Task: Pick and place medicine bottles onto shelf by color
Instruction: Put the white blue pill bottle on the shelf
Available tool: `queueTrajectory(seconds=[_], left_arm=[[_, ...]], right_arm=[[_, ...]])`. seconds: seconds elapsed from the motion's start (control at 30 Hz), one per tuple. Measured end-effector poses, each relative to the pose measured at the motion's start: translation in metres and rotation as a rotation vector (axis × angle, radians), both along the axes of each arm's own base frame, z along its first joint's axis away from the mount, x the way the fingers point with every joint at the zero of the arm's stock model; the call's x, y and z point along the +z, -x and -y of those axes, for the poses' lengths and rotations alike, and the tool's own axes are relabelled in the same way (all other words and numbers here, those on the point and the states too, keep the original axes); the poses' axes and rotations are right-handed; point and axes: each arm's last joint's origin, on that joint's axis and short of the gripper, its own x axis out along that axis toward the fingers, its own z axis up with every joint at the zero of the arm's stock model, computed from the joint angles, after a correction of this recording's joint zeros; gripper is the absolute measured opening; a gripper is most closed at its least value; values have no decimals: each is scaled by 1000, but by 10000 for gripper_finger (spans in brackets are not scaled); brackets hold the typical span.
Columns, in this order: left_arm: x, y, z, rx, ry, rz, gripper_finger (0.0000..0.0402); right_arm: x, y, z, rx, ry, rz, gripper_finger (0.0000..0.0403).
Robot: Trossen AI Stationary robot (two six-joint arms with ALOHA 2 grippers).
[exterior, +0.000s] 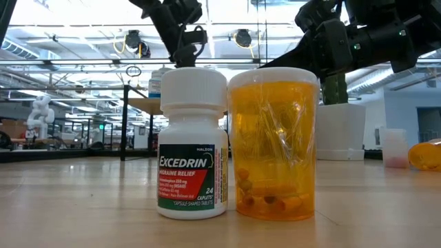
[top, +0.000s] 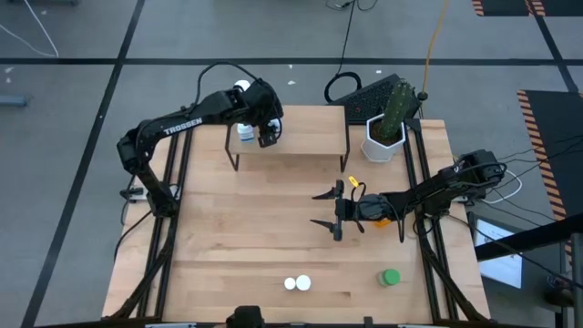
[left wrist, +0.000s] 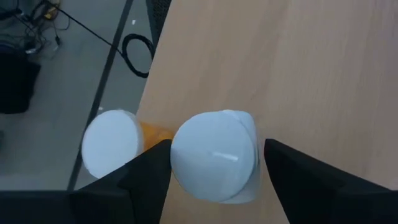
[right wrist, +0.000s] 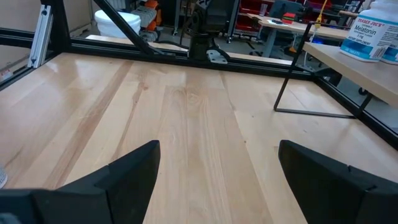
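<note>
The shelf point(top: 305, 128), a light-wood board on thin black legs, stands at the table's far side. On its left end a white-capped medicine bottle point(left wrist: 217, 155) stands upright between the fingers of my left gripper point(left wrist: 214, 168), which comes down on it at a slant. A gap shows beside one finger point(left wrist: 292, 174). An orange bottle with a white cap point(left wrist: 113, 144) stands right next to it. My right gripper point(top: 330, 210) hangs open over the middle right of the table, with nothing between its fingers point(right wrist: 124, 174). My left gripper stands open around the white bottle's cap. One finger point(left wrist: 152, 171) shows right against the cap's edge, and I cannot tell whether it touches. The other finger is apart from it. The bottle stands upright on the shelf.
Near the table's front edge stand a white Excedrin bottle point(exterior: 191, 145) and an orange bottle point(exterior: 274, 145), with a green one point(top: 390, 277) to the right. Another orange bottle point(exterior: 424, 155) lies under my right arm. A white pot with a cactus point(top: 384, 137) stands by the shelf's right end.
</note>
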Motion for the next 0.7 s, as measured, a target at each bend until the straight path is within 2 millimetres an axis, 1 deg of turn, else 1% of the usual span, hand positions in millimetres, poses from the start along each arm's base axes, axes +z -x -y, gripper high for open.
queueTrajectory(seconds=[0.13,0.3,0.7], left_arm=[[0,2,-1,22,-57,-45,267],[-1,4,-2,50,-105,-105,269],[0,4,-3,81,-103,-85,269]], right_arm=[[0,0,0,0,0,0,325],[0,0,0,0,0,0,325],[0,0,0,-1,0,0,325]])
